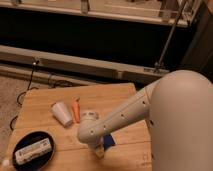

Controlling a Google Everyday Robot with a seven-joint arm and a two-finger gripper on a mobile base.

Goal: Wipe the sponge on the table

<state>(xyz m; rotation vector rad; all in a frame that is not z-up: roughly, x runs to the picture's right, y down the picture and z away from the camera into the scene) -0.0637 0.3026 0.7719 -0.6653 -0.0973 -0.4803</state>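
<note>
The small dark-blue sponge (109, 141) lies flat on the light wooden table (45, 102), near its front right part. My gripper (99, 149) points down at the sponge's left end and is half open on it, close above the wood. The white arm reaches in from the right and hides most of the sponge, so only its right corner shows. The wrist also covers most of the gripper.
A white cup (62, 114) lies tipped on the table to the left of the gripper, with an orange carrot (76, 110) beside it. A black round pan (31, 149) holding a white object sits at the front left corner. The table's front edge is close below the gripper.
</note>
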